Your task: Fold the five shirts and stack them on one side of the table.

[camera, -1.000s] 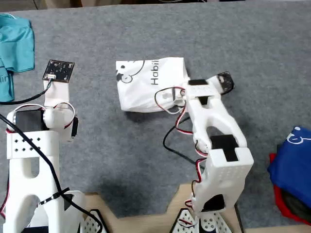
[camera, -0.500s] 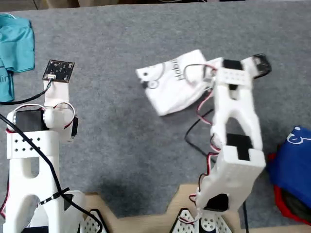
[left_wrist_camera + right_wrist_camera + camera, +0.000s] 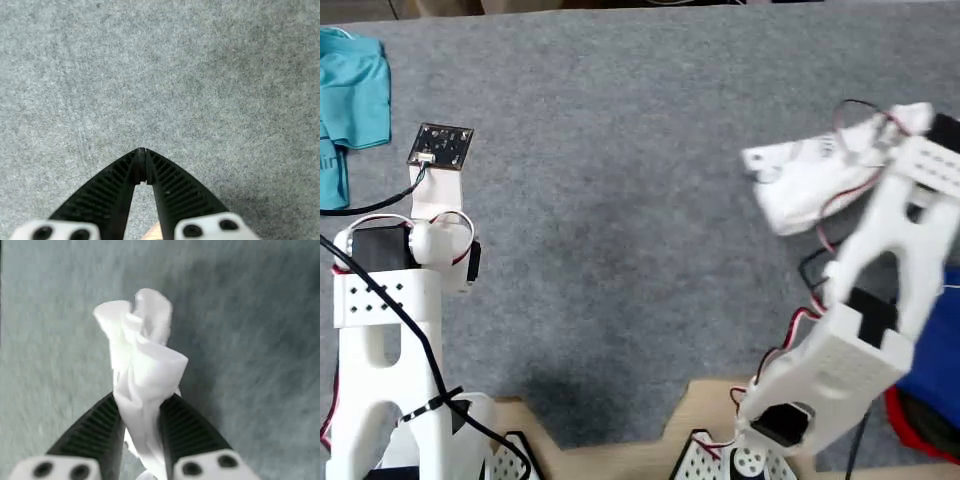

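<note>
Grey carpet-like cloth covers the bench. At the right tool, a bunched fold of the white shirt is pinched between the two black ribbed fingers, which are closed narrow on the cloth. In the high view the white shirt is seen crumpled at the right side of the bench, at the end of the right arm. Whether it is clear of the bench cannot be told. Nearer the bench's front edge, a blue shirt is laid at the right edge over a red shirt.

The left tool is closed, fingertips meeting, with nothing held and grey cloth beneath. The left arm is placed at the near left. A teal shirt is left loose at the far left corner, well apart from the others.
</note>
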### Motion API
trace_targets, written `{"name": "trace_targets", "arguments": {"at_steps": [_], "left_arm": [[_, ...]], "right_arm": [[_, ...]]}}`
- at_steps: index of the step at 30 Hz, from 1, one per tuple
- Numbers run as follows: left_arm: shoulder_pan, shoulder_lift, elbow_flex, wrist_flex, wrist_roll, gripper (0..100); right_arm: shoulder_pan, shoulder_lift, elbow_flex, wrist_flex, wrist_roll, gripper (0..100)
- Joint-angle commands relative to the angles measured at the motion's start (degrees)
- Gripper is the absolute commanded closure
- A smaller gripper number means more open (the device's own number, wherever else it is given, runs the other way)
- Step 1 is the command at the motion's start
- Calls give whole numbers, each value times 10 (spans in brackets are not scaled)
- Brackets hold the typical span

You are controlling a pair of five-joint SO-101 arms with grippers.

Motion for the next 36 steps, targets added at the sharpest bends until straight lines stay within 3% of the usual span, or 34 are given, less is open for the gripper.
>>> {"name": "trace_targets", "arguments": {"at_steps": [1,19,36], "left_arm": [[-5,-15,-5,-3,-4,981],[-5,-16,-70,38,-25,981],[-6,-15,-67,39,-25,981]], "right_arm": [[59,-3,-68,24,34,994],[291,-5,-130,69,145,993],[305,-5,-265,229,222,993]]}}
